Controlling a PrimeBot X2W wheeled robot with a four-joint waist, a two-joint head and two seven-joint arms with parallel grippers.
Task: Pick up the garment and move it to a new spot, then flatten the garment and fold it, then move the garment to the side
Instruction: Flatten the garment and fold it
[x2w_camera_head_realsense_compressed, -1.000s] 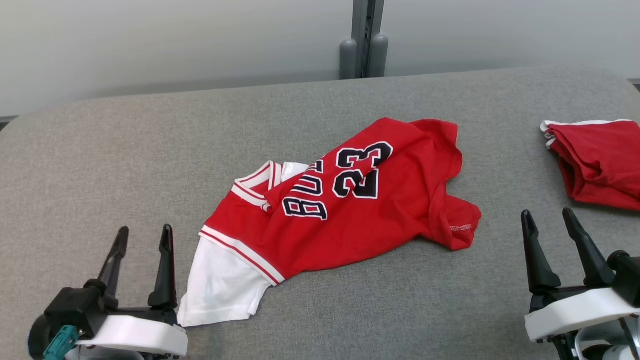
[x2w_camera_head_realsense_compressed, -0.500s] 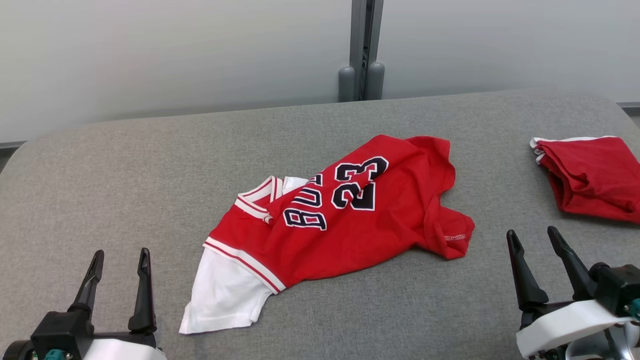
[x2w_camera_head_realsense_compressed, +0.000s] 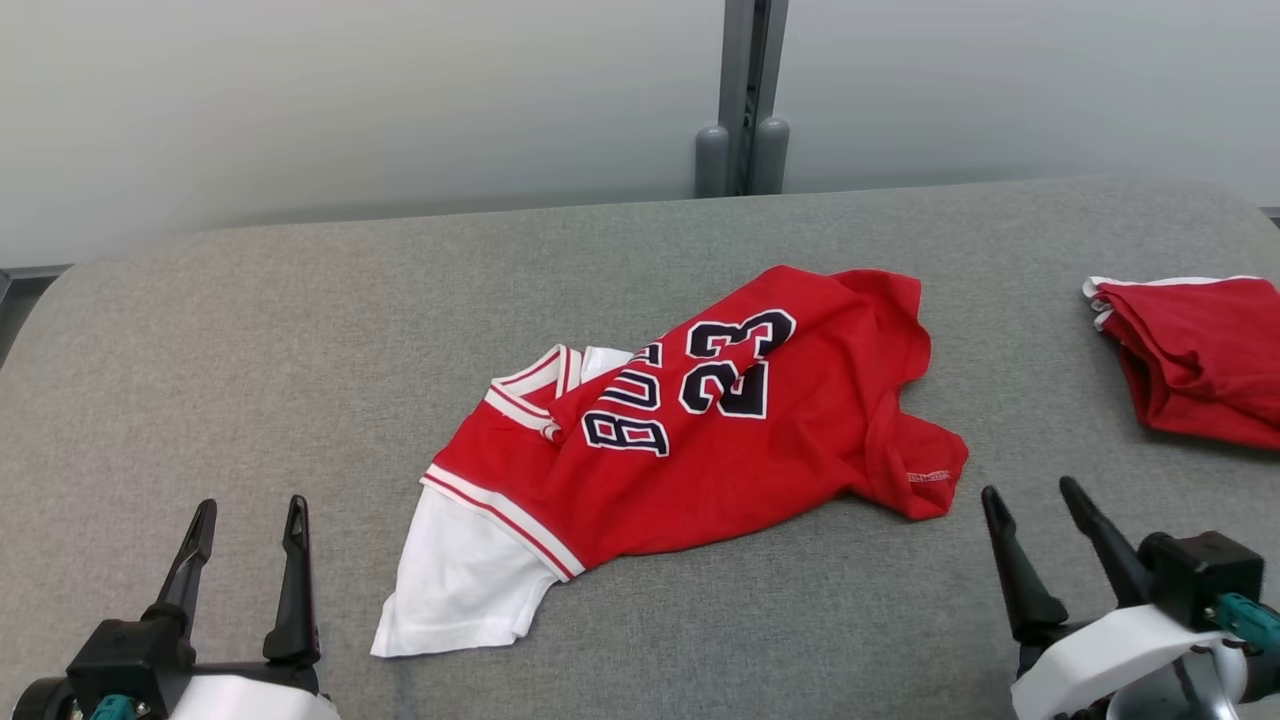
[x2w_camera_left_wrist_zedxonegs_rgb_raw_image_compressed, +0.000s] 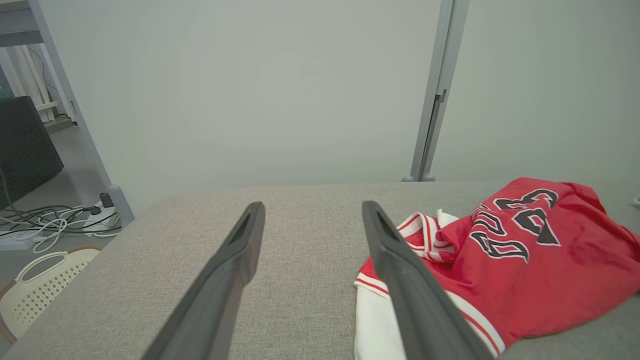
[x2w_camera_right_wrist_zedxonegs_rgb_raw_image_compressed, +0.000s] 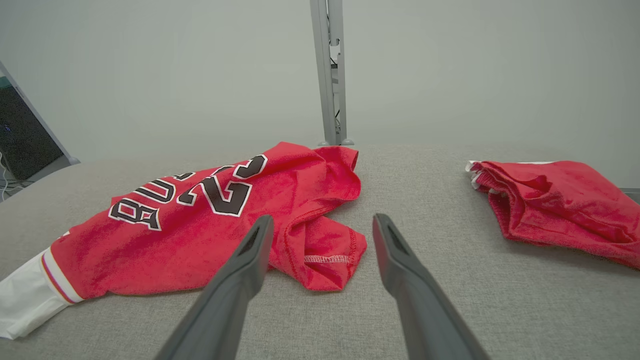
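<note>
The garment (x2w_camera_head_realsense_compressed: 700, 440), a red jersey with a white sleeve (x2w_camera_head_realsense_compressed: 455, 580) and red-and-white striped trim, lies rumpled near the middle of the grey fabric worktop (x2w_camera_head_realsense_compressed: 250, 330). It sits between the two grippers and a little beyond them.

The left gripper (x2w_camera_head_realsense_compressed: 250, 503) hovers low at the near left with its two dark fingers spread wide and nothing between them. The white sleeve is just off its right side. The right gripper (x2w_camera_head_realsense_compressed: 1028, 488) stands at the near right, equally wide and empty. In the right wrist view its fingers frame the jersey's folded hem corner (x2w_camera_right_wrist_zedxonegs_rgb_raw_image_compressed: 325, 250).

A second red cloth with a white edge (x2w_camera_head_realsense_compressed: 1200, 350) lies bunched at the far right of the worktop, well apart from the jersey. Behind the worktop a grey post (x2w_camera_head_realsense_compressed: 745, 100) rises against a pale wall (x2w_camera_head_realsense_compressed: 350, 100). In the left wrist view, off the worktop's left end, there are cables (x2w_camera_left_wrist_zedxonegs_rgb_raw_image_compressed: 45, 225) on the floor, a cream perforated basket (x2w_camera_left_wrist_zedxonegs_rgb_raw_image_compressed: 35, 280) and a dark cabinet (x2w_camera_left_wrist_zedxonegs_rgb_raw_image_compressed: 25, 150).

The jersey carries the number "23" (x2w_camera_head_realsense_compressed: 735, 365) in dark figures outlined in white. Beside it are the letters "BU" (x2w_camera_head_realsense_compressed: 625, 415), and the rest of the word is lost in a fold. A small stitched mark (x2w_camera_head_realsense_compressed: 925, 477) at the hem is too small to read.
</note>
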